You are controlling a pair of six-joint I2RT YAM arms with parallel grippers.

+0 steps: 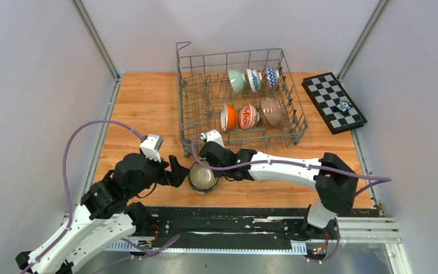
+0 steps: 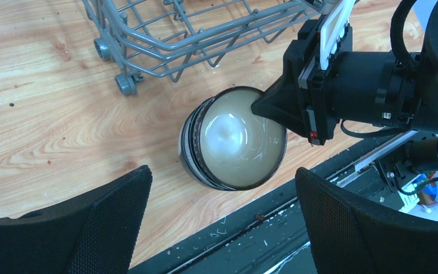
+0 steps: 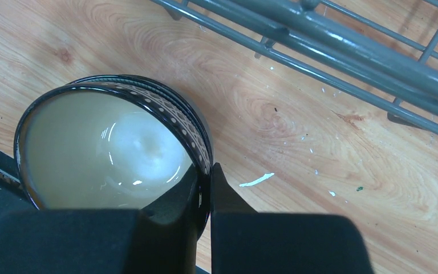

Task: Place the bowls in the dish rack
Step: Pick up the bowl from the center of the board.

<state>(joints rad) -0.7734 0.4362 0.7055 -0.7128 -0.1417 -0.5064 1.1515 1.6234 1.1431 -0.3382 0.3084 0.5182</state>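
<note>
A dark-rimmed beige bowl (image 1: 202,177) (image 2: 236,145) (image 3: 102,142) sits at the top of a stack of bowls on the wooden table near its front edge, just in front of the dish rack (image 1: 185,97) (image 2: 148,40) (image 3: 319,34). My right gripper (image 1: 215,174) (image 2: 259,105) (image 3: 205,177) is shut on the bowl's right rim, one finger inside and one outside. Left of the bowl, my left gripper (image 1: 178,171) (image 2: 222,170) stands wide open and touches nothing. Several bowls stand on edge in the rack, among them a pale green one (image 1: 236,80), an orange one (image 1: 228,117) and a red-white one (image 1: 248,116).
A black-and-white chequered board (image 1: 333,103) with a small object on it lies at the far right. The rack's front corner wheel (image 2: 125,84) is close behind the bowl. A black rail (image 1: 234,212) runs along the table's near edge.
</note>
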